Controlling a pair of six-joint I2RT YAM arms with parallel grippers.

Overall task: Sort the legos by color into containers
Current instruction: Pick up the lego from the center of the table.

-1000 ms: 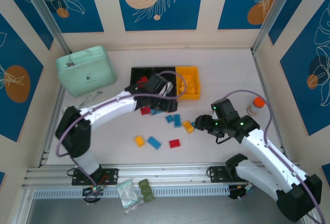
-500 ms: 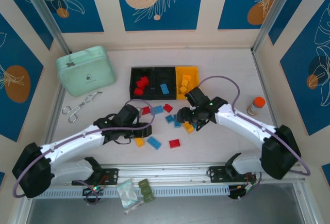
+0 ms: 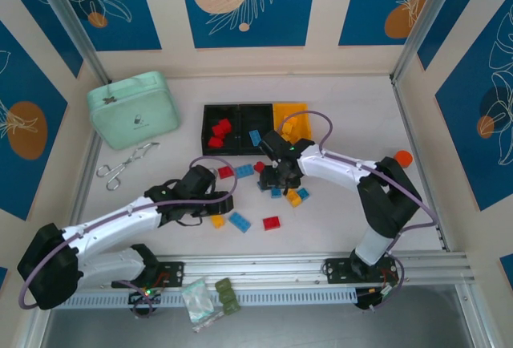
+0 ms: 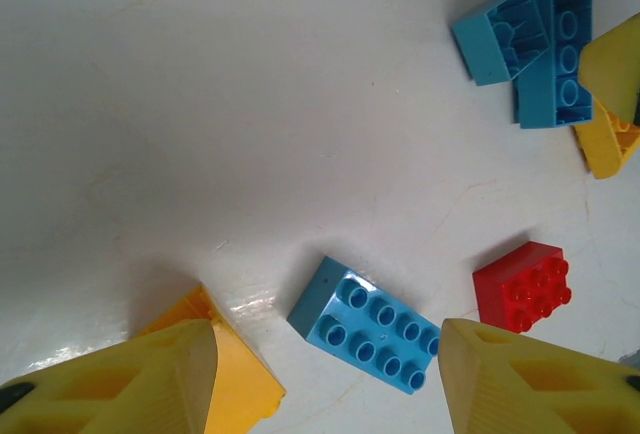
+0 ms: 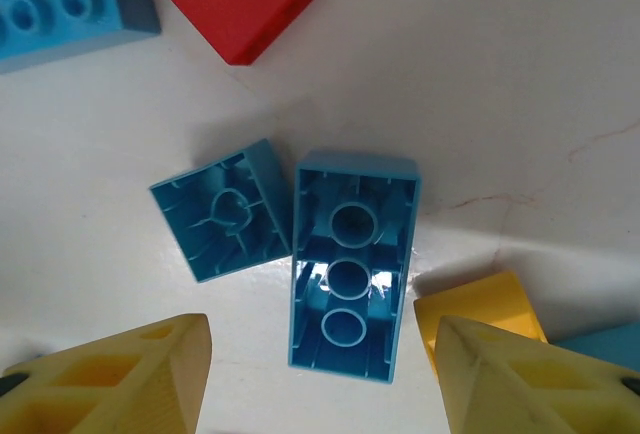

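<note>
While spread, right gripper (image 5: 320,346): straddling upturned blue legos (image 5: 352,264) on worktop (image 5: 480,74); yellow lego (image 5: 480,316) beside.
Left gripper (image 4: 325,359): spread over blue lego (image 4: 365,326).
Risk: closing may grab neighbours, mixing colours in bins (image 3: 240,107).

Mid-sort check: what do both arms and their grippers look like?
The left arm and right arm have white shells, black joints and a loose purple-grey cable. The left gripper and right gripper have yellow, hollowed wedge fingers.
</note>
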